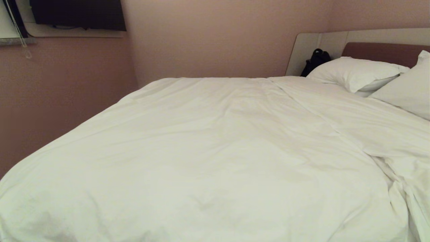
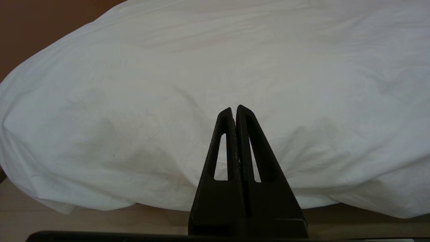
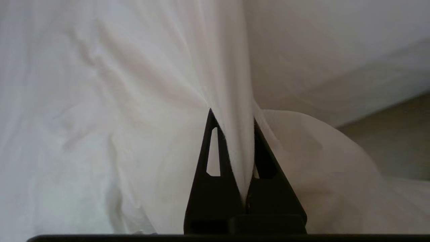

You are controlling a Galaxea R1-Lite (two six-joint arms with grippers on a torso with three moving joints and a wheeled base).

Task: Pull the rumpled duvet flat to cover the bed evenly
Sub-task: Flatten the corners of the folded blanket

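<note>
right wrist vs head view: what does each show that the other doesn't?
Only the right wrist view: the right gripper, shut on a bunched fold of the duvet that runs up between its fingers, with a strip of floor off to one side.
Only the head view: two pillows, the headboard, a black bag beside it, the pink wall, and most of the duvet spread over the bed, with creases near the pillows. No gripper appears there.
Both: the white duvet.
</note>
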